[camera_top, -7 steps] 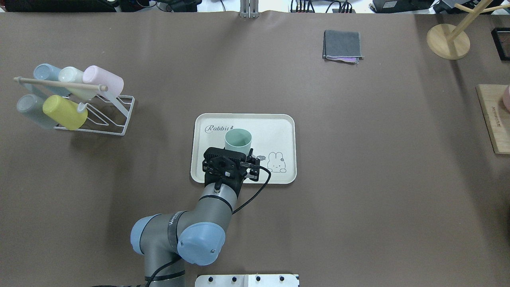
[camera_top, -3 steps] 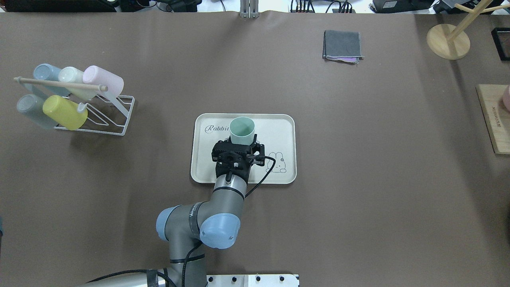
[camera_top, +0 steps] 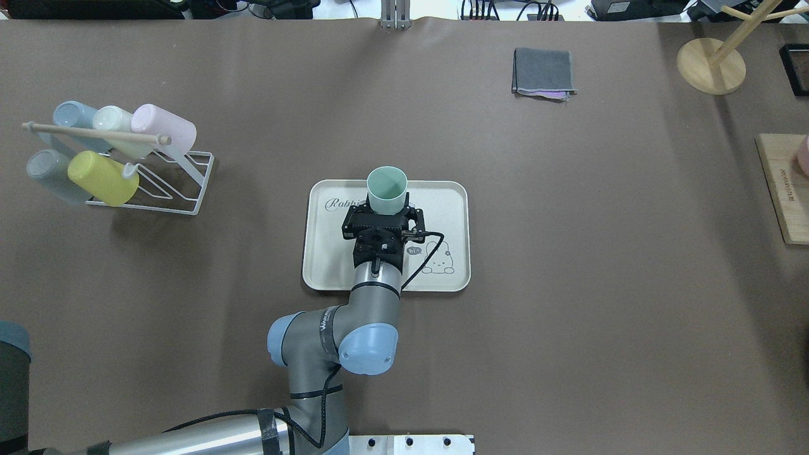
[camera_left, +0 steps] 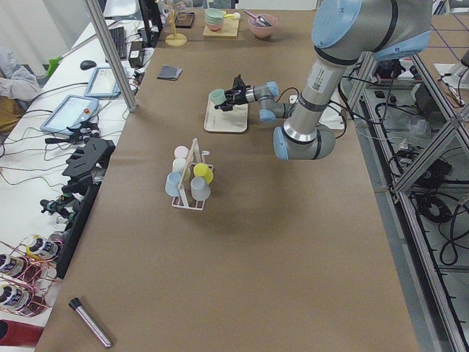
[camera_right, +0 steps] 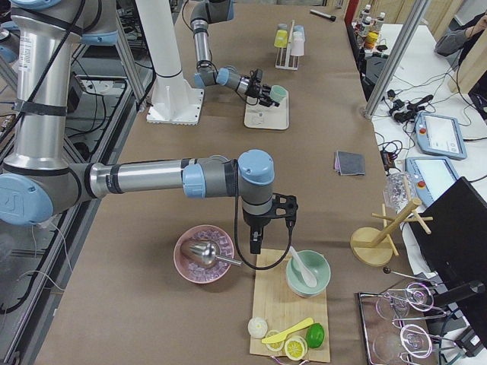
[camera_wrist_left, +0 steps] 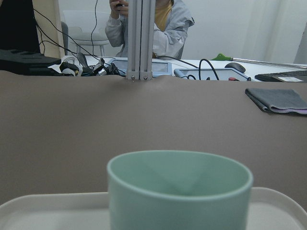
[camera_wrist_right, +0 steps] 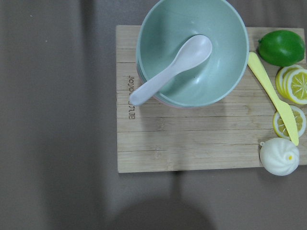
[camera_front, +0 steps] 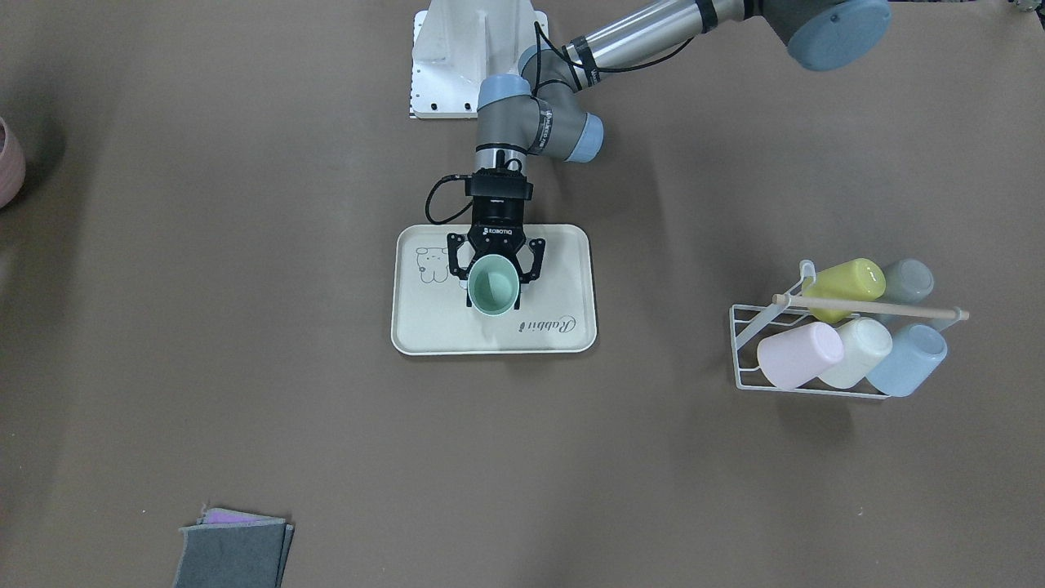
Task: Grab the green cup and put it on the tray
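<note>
The green cup [camera_top: 387, 188] is a pale mint tumbler, upright and open at the top. My left gripper [camera_top: 383, 215] is shut on the green cup, one finger on each side, as the front-facing view shows [camera_front: 494, 271]. It holds the cup over the middle of the cream tray [camera_top: 445, 202], seemingly a little above it. The left wrist view shows the cup [camera_wrist_left: 180, 191] close up with the tray's rim [camera_wrist_left: 43, 205] behind it. My right gripper [camera_right: 255, 242] hangs over a wooden board, far from the tray; it is open.
A white wire rack [camera_top: 183, 189] with several cups lies to the tray's left. A folded grey cloth [camera_top: 543, 71] and a wooden stand [camera_top: 711, 63] lie at the far right. Under the right wrist, a mint bowl [camera_wrist_right: 192, 52] with a spoon sits on the board [camera_wrist_right: 192, 143].
My left gripper has carried the green cup away from the robot and slightly right across the tray. The arm's elbow has swung right with it.
</note>
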Available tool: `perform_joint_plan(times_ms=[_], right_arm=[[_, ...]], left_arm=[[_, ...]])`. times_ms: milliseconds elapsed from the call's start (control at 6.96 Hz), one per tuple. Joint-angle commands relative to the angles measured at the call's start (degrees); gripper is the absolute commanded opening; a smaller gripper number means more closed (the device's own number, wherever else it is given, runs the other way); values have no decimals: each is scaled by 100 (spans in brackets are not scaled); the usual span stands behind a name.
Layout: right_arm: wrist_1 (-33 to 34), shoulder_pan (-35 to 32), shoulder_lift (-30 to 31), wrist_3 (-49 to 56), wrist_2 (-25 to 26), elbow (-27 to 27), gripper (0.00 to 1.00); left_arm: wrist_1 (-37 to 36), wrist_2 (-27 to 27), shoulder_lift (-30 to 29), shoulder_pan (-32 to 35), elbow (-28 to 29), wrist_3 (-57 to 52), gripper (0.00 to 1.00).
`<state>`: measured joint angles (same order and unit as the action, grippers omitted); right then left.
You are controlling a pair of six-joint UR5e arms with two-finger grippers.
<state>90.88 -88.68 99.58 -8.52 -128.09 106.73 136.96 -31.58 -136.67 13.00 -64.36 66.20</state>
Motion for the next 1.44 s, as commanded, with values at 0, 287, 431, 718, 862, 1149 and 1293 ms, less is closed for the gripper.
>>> perform_joint_plan(times_ms=[0,287,431,718,862,1149,1293], right_arm=[[0,0,0,0,12,-3,100],[0,0,9,0,21,-3,100],[0,0,9,0,21,-3,100],[0,0,9,0,21,6,100],[0,0,9,0,12,6,100],[0,0,18,0,21,6,100],[0,0,9,0,21,6,100]], left_arm=[[-55,283,-122,-8,336,233,15],[-345,337,-149,-26,407,533,15],[-354,372,-184,-69,416,543,16],[-432,512,-176,-218,407,613,23],[-555,530,-176,-254,407,648,23],[-732,600,-149,-298,407,919,30],[-732,687,-149,-359,398,921,40]])
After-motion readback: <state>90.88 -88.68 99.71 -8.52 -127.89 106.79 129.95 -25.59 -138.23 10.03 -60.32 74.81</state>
